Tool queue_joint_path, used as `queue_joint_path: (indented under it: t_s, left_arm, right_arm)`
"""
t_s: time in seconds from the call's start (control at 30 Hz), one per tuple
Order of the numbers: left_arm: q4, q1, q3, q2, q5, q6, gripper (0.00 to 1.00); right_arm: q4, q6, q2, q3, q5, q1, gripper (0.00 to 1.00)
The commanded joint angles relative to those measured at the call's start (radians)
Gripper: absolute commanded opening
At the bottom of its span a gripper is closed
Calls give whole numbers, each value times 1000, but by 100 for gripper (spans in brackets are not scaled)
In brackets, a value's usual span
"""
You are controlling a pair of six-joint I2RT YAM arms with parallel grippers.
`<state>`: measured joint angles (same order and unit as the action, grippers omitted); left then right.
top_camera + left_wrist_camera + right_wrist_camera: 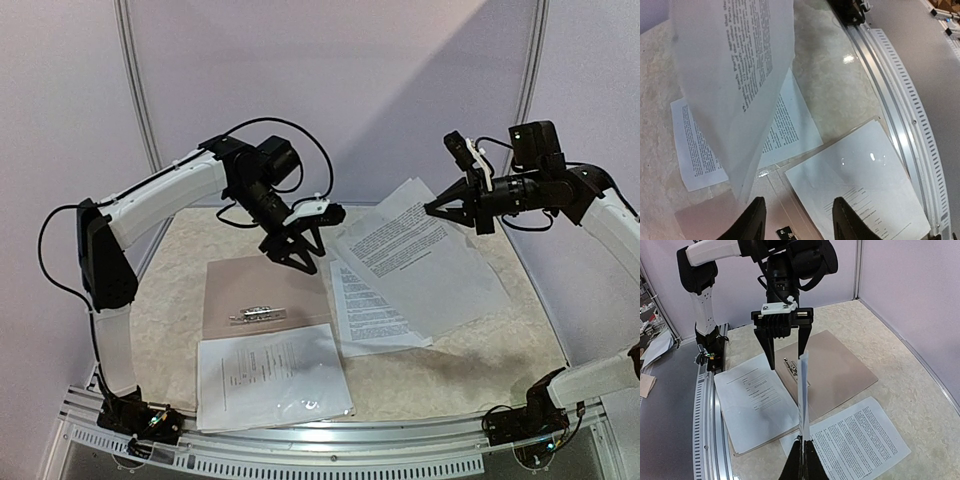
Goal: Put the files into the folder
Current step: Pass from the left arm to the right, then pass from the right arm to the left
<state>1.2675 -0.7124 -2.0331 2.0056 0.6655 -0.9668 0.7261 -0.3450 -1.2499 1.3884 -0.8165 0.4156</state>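
The taupe folder (250, 285) lies open on the table with its metal clip (258, 313) showing. A sleeved file (272, 375) rests on its near half. My right gripper (432, 210) is shut on the edge of a printed sheet (420, 250) and holds it lifted and slanted; in the right wrist view this sheet (803, 390) runs edge-on from the gripper (804, 452) toward the left gripper (785, 347). Another printed sheet (370, 305) lies flat beside the folder. My left gripper (298, 264) hangs open over the folder (785, 200), empty, with the held sheet's corner (735, 75) just ahead of it.
A perforated aluminium rail (330, 440) runs along the table's near edge, with both arm bases bolted to it. Booth walls close the back and sides. The sheet lying flat (860, 440) is close to the folder's edge.
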Motion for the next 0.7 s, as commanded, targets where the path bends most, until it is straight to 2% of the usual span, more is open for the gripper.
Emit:
queue_joint_path:
  t_s: [0.0,0.2,0.3,0.47,0.63,0.67]
  left_arm:
    - [-95,-16,14,-12,-34,70,42]
    - [-148,-25,-11,21,-89,111,24]
    - [-173,-21,-16,34,-115,126,23]
    - [-168,-20,-35,50,-54,147,23]
    - [-164,-28,-47,63,-56,142,3]
    - [-164,-29,-47,63,-59,138,3]
  right_arm:
    - [8,0,11,26,8,-8,0]
    - [15,2,17,27,3,-8,0]
    - [19,-2,22,27,-2,-10,0]
    - [18,-3,18,26,-5,-11,0]
    - [14,1,19,26,-9,-12,0]
    - [13,1,22,26,-9,-11,0]
